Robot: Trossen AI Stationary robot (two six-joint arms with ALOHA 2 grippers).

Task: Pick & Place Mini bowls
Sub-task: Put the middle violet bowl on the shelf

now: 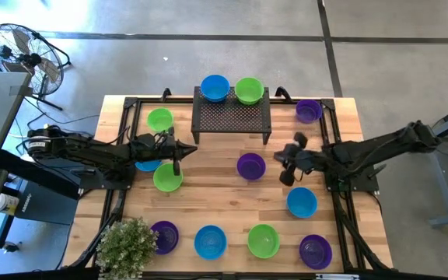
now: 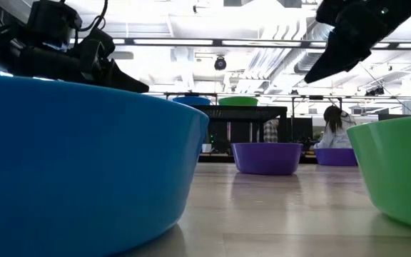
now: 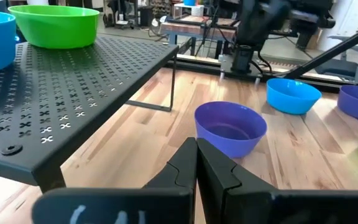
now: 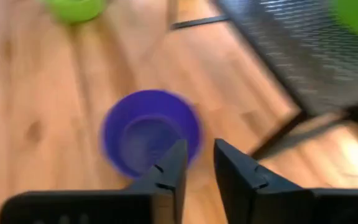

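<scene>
Mini bowls in green, blue and purple stand on their bases about the wooden table. A blue bowl (image 1: 215, 88) and a green bowl (image 1: 249, 90) sit on top of the black perforated rack (image 1: 232, 117). My left gripper (image 1: 179, 159) (image 3: 196, 144) is shut and empty, beside a green bowl (image 1: 167, 177), pointing toward the central purple bowl (image 1: 250, 166) (image 3: 230, 127). My right gripper (image 1: 281, 161) (image 4: 199, 146) hovers just right of that purple bowl (image 4: 149, 130), open by a narrow gap, holding nothing.
More bowls lie along the near edge: purple (image 1: 163, 236), blue (image 1: 210, 241), green (image 1: 263, 240), purple (image 1: 315, 250). Another blue bowl (image 1: 302, 202) lies right, a purple (image 1: 309, 110) far right, a green (image 1: 160, 119) far left. A potted plant (image 1: 127, 245) stands at the near left corner.
</scene>
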